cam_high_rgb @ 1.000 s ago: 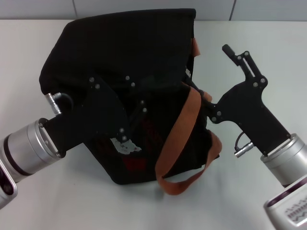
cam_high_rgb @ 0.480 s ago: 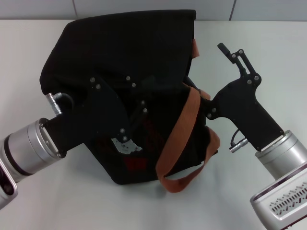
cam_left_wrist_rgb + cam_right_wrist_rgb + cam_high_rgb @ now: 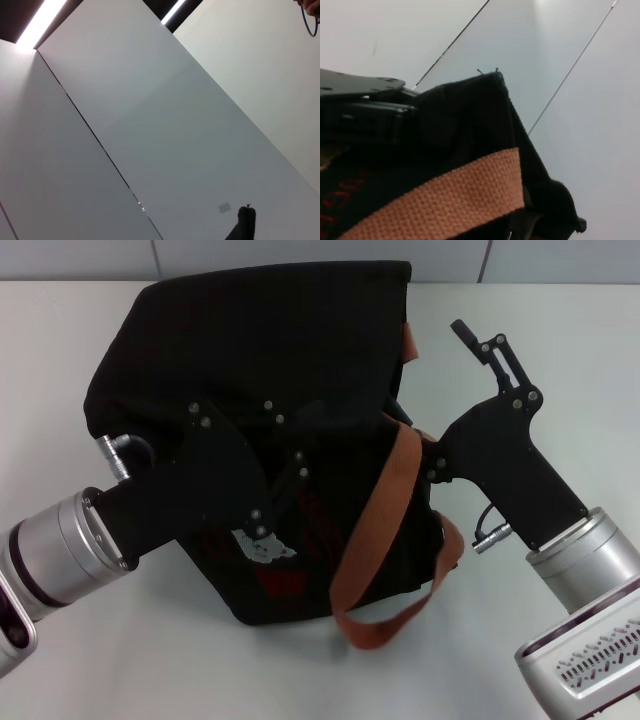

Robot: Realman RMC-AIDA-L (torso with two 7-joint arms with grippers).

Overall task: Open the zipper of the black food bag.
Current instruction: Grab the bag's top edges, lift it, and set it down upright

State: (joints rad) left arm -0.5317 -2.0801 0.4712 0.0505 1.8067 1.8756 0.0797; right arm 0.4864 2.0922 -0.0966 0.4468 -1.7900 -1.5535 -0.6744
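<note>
The black food bag lies on the white table, its orange-brown strap looping down its right side. Its red lettering and strap show in the lower part of the right wrist view. I cannot make out the zipper against the black fabric. My left gripper rests over the bag's front face, black on black. My right gripper is at the bag's right side and stands open. One finger points up and away. The other lies against the bag beside the strap.
A tan and white patch shows under the left gripper. The white table extends right of the bag, with a tiled wall edge behind. The left wrist view shows mostly pale wall panels.
My right gripper has shifted a little to the left, closer to the bag's side, and the strap loop has moved slightly. The left gripper and the bag have stayed put.
</note>
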